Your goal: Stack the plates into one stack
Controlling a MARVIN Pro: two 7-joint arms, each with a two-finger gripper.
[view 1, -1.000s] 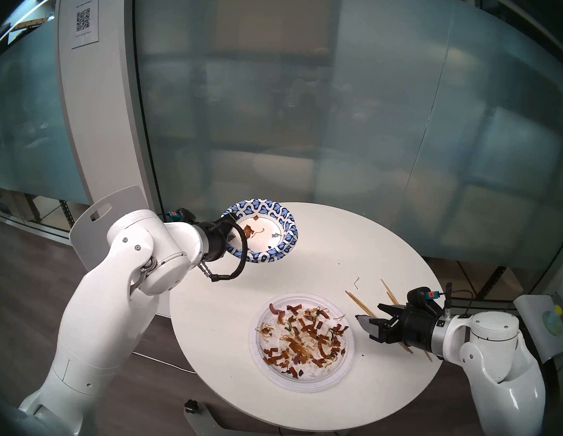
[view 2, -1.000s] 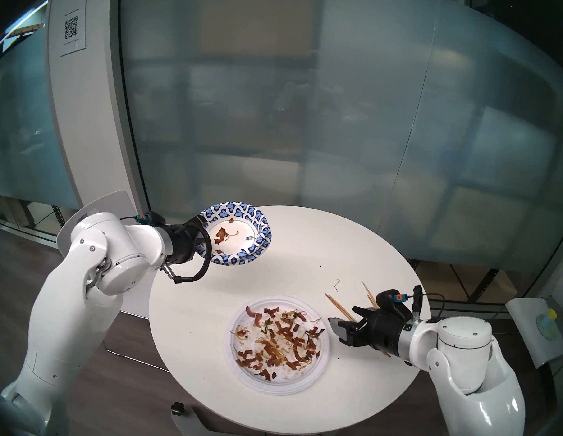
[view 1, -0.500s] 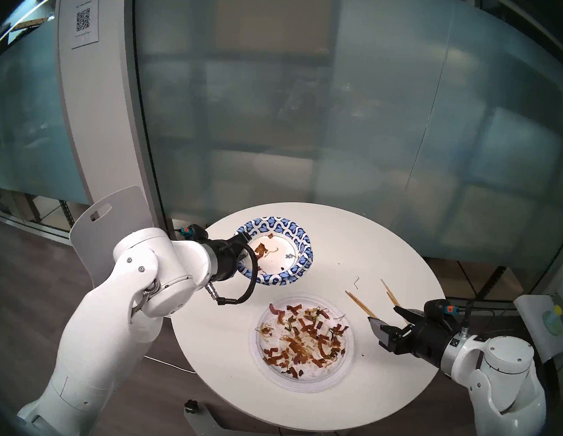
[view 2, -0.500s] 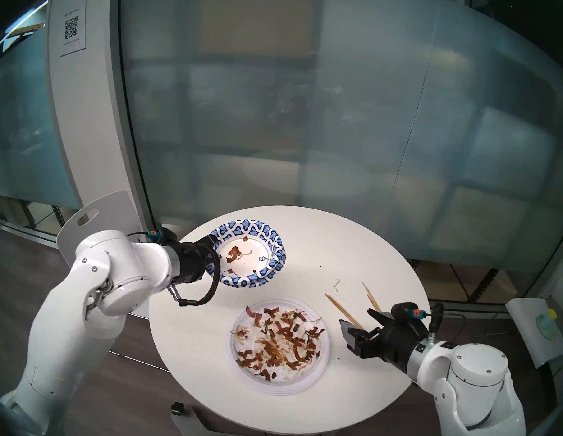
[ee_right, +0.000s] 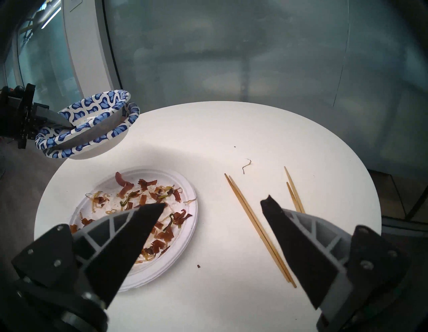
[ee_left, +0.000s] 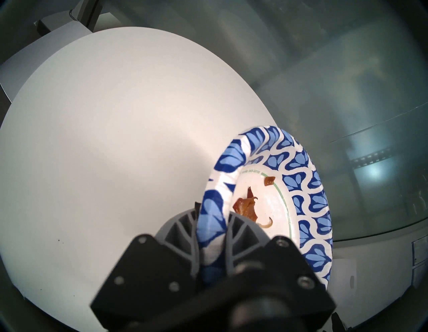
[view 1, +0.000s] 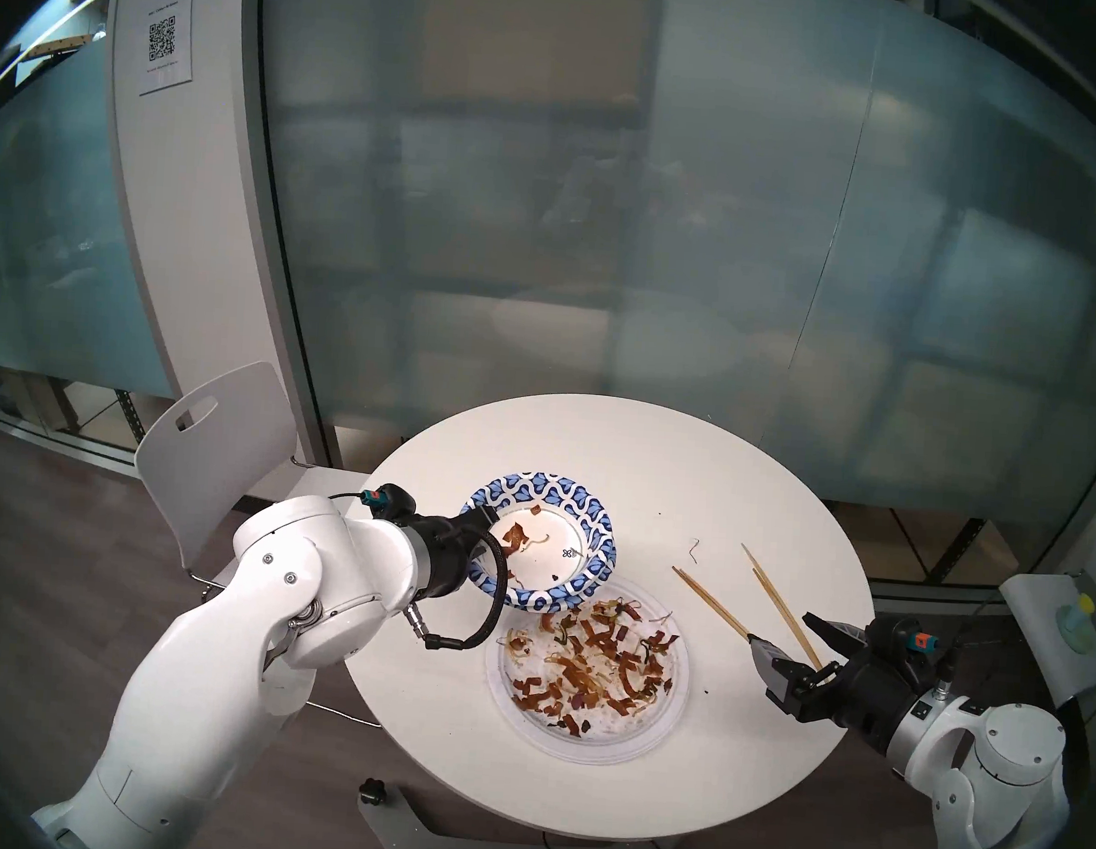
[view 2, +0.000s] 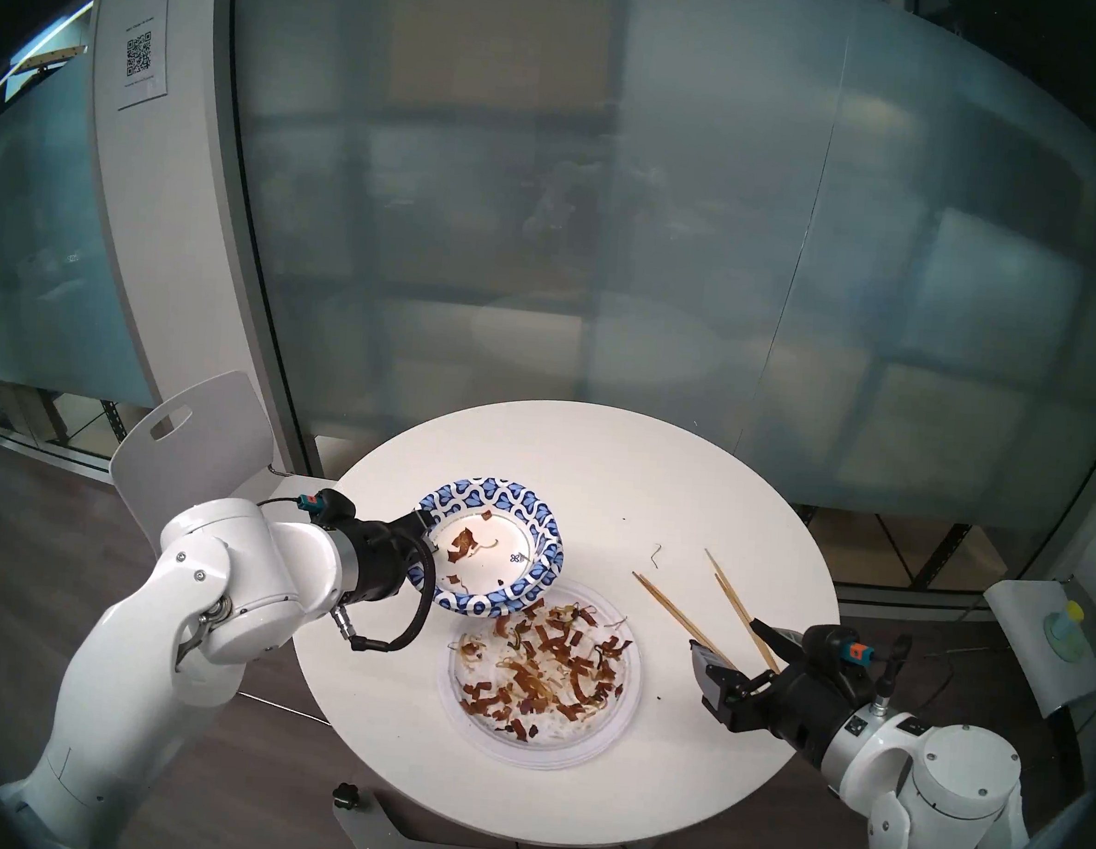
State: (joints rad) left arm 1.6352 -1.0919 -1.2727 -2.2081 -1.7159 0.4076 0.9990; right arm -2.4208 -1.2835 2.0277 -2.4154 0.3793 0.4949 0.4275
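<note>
White plates [view 1: 584,737]: two, stacked, lower centre of the head view, nearest the robot. The right wrist view shows layered rims at the lower left. The top one carries many brown and green scraps [view 1: 588,660].
Right gripper [view 1: 782,633]: lower right of the head view, over the table's right edge. Its two fingers [ee_right: 129,231] stand well apart and hold nothing.
Chopsticks: four sticks in two pairs, right of the white plates. The long pair [view 1: 711,600] lies nearer the plates; the other pair [view 1: 778,601] lies further right. Both run diagonally, with their lower ends at the right gripper. In the right wrist view the long pair [ee_right: 257,227] shows between the fingers.
Left gripper [ee_left: 212,234]: centre left of the head view. It is clamped on the near rim of the blue bowls, one finger inside and one outside.
Blue bowls [view 1: 541,542]: two, nested, seen as two rims in the right wrist view [ee_right: 90,125]. They are held off the table, tilted, and their lower right edge overlaps the upper left rim of the white plates in the head view. I cannot tell whether they touch. A few brown scraps lie inside the upper bowl [ee_left: 273,204].
Stray strand [view 1: 693,549]: one, curled, alone on the table above the chopsticks.
Table [view 1: 690,461]: one, round, white, with a few dark specks.
Chairs [view 1: 212,432]: two, one white, left of the table, the other at the far right, under the bottle.
Bottle [view 1: 1076,623]: one, with a yellow cap, far right.
QR sheet [view 1: 165,45]: one, on the pillar at the upper left.
</note>
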